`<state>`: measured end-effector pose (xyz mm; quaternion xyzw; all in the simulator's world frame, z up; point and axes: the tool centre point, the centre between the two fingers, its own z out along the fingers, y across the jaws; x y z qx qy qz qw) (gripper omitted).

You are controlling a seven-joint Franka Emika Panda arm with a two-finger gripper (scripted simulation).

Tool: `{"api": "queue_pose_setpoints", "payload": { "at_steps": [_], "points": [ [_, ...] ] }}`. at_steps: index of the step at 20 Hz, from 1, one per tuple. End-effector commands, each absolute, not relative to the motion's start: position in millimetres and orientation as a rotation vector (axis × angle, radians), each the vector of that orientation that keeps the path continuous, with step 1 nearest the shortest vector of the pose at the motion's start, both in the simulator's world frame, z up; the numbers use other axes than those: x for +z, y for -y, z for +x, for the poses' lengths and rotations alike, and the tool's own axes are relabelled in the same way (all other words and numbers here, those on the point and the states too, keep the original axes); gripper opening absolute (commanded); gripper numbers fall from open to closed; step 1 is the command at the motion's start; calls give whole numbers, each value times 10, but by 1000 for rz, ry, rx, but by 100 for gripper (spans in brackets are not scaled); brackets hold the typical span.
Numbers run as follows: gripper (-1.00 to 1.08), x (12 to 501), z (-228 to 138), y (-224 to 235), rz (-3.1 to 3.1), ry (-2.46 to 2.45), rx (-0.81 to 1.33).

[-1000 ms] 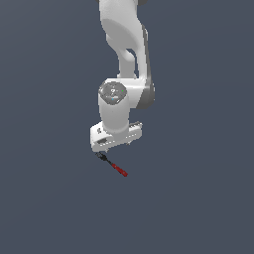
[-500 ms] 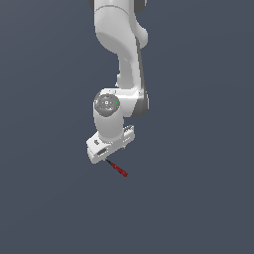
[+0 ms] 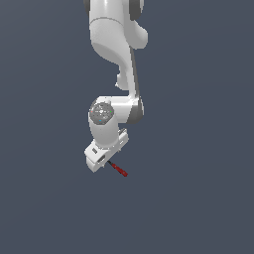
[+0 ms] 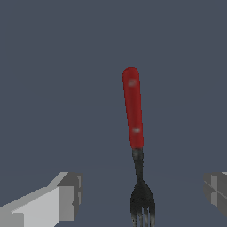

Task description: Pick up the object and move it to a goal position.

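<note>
Exterior view: plain dark blue-grey ground (image 3: 198, 149) filling the whole frame, flat, unmarked. White arm (image 3: 116, 44) coming down from the top edge, bending at a round grey-capped joint (image 3: 102, 112), tilted toward the exterior view's left at the wrist. Gripper (image 3: 101, 161) at the low end, white, blocky, pointing down at the ground. Fork (image 3: 118, 170) just under and beside it, tiny against the gripper, red handle sticking out toward the exterior view's right, black head tucked at the gripper's underside. Contact between fork and gripper not readable from here.

Wrist view: fork (image 4: 135, 137) seen lengthwise, red handle pointing away from the camera, black neck and pronged head nearest the camera, prongs cut by the frame edge. Two grey fingertips (image 4: 71, 195) visible, one each side of the fork head, set wide apart, clear gaps to the fork on both sides. Claw spread, nothing clamped. Fork lying roughly midway between the fingertips, a little nearer none that can be judged. Whether resting on the ground or just above it: cannot tell
</note>
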<state>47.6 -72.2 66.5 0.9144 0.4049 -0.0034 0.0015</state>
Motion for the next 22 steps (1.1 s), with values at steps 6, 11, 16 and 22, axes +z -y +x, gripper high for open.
{"api": "queue_pose_setpoints", "payload": {
  "at_steps": [6, 11, 16, 22],
  "points": [
    [100, 575, 512, 774, 2820, -1383, -1],
    [100, 566, 513, 781, 2817, -1392, -1],
    [100, 476, 511, 782, 2816, -1393, -1],
    [100, 179, 502, 781, 2814, -1396, -1]
  ]
}}
